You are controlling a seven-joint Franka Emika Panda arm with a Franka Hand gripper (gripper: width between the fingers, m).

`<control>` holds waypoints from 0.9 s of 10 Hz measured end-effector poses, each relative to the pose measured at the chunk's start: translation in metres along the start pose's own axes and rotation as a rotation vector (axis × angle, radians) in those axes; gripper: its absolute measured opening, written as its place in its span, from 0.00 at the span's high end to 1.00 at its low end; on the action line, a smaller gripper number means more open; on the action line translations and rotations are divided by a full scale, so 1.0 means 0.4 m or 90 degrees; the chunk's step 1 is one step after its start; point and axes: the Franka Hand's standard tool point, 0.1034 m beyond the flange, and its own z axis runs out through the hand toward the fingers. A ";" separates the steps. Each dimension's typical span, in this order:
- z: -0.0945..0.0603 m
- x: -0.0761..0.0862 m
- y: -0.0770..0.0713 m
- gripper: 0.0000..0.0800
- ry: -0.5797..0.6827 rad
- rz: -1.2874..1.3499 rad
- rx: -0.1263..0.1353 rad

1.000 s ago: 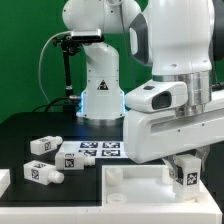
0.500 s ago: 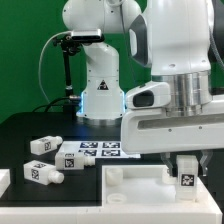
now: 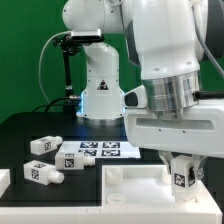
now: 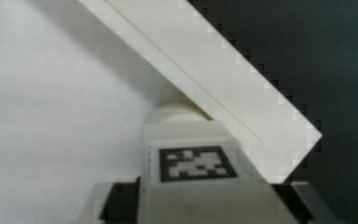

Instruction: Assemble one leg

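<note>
Leg (image 3: 182, 177) clamped in the gripper (image 3: 183, 172), over the white rimmed panel (image 3: 135, 185).

Short, chunky white post, one black-and-white square tag facing outward; in the wrist view (image 4: 195, 160) pinched between both dark fingers (image 4: 115, 203), narrow end against the panel's raised rim (image 4: 211, 70). Gripper closed onto the leg's sides. Well off to the gripper's side on the black bench (image 3: 30, 125): three loose legs (image 3: 44, 145) (image 3: 41, 173) and the marker board (image 3: 95, 151). Much of the view blocked by the arm's bulky white housing (image 3: 170, 125).

Gripper (image 3: 183, 170) with leg (image 3: 183, 176) newly rotated
</note>
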 end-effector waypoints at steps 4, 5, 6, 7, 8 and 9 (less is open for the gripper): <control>-0.007 -0.015 0.005 0.23 -0.024 -0.273 -0.033; -0.026 -0.027 -0.006 0.20 -0.053 -0.418 -0.070; -0.030 -0.031 -0.018 0.20 -0.053 -0.468 -0.071; -0.028 -0.030 -0.012 0.19 -0.057 -0.506 -0.071; -0.028 -0.028 -0.012 0.19 -0.060 -0.562 -0.068; -0.028 -0.028 -0.011 0.19 -0.062 -0.601 -0.067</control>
